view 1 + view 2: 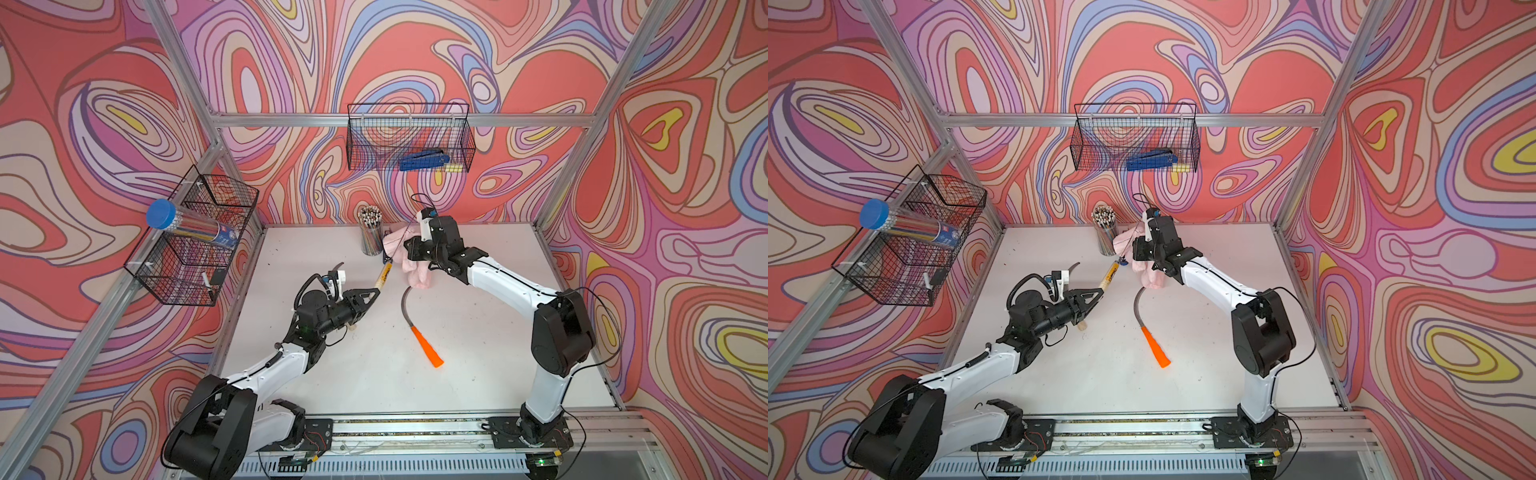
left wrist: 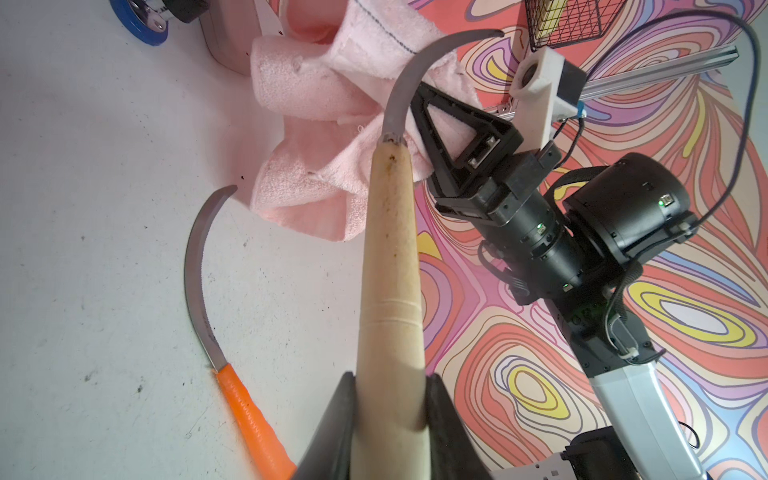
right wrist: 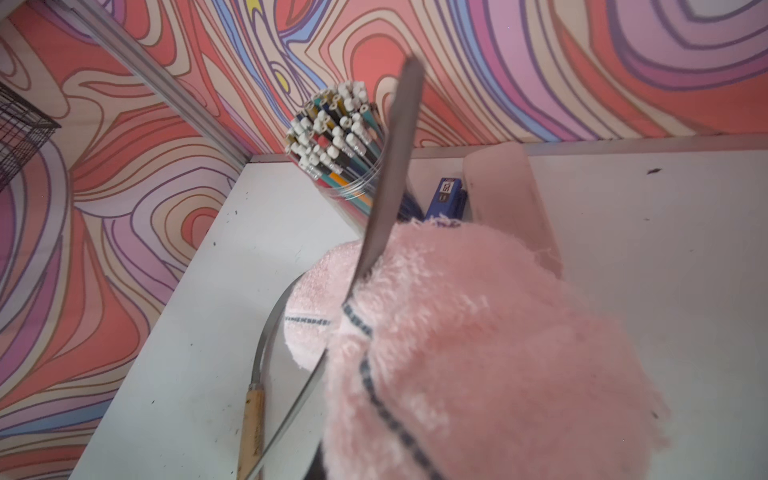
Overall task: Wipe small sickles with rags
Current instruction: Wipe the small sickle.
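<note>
**Two robot arms, each gripping something**

From above, a white surface point(image 1: 478, 374) filled the middle of the frame. Just above centre, a bunched pale-pink rag point(image 1: 419, 276) drooped from the right arm. At upper centre of the left wrist view, the right pincer point(image 2: 422, 93) was pinching it. Left of the rag, the left pincer point(image 1: 376, 291) was pressed onto the pale handle of a wooden-handled sickle point(image 1: 385, 275), angled up-right with its blade reaching the rag. Below the rag, an orange-handled sickle point(image 1: 426, 347) lay flat. A third sickle point(image 1: 340, 266) lay left of centre, mostly hidden under the left arm. A pencil cup point(image 1: 371, 237) stood just upper left of the rag.
</note>
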Robot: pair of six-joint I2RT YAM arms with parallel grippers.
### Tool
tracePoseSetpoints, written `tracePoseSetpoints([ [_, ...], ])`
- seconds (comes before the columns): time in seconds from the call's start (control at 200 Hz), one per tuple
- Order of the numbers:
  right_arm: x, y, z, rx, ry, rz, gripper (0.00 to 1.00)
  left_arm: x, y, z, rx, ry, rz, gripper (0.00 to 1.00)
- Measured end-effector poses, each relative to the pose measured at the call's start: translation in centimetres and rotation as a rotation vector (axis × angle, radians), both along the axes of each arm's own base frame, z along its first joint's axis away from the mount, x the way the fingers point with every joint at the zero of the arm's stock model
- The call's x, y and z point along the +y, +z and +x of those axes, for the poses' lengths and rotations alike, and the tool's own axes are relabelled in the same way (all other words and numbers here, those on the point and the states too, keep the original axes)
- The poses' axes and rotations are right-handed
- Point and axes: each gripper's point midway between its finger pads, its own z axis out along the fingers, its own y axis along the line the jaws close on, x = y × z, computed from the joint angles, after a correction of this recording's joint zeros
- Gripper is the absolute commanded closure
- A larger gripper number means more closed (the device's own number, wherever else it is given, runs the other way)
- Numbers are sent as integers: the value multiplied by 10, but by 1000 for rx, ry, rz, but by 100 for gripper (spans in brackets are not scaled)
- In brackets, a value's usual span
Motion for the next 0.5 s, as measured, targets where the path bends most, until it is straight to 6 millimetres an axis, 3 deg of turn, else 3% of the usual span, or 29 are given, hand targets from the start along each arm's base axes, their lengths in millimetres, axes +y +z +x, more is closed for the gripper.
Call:
tracePoseSetpoints([
  [0.501,66,7,-51,-44,132,31,100,2,-2,2,3,17,6,100],
])
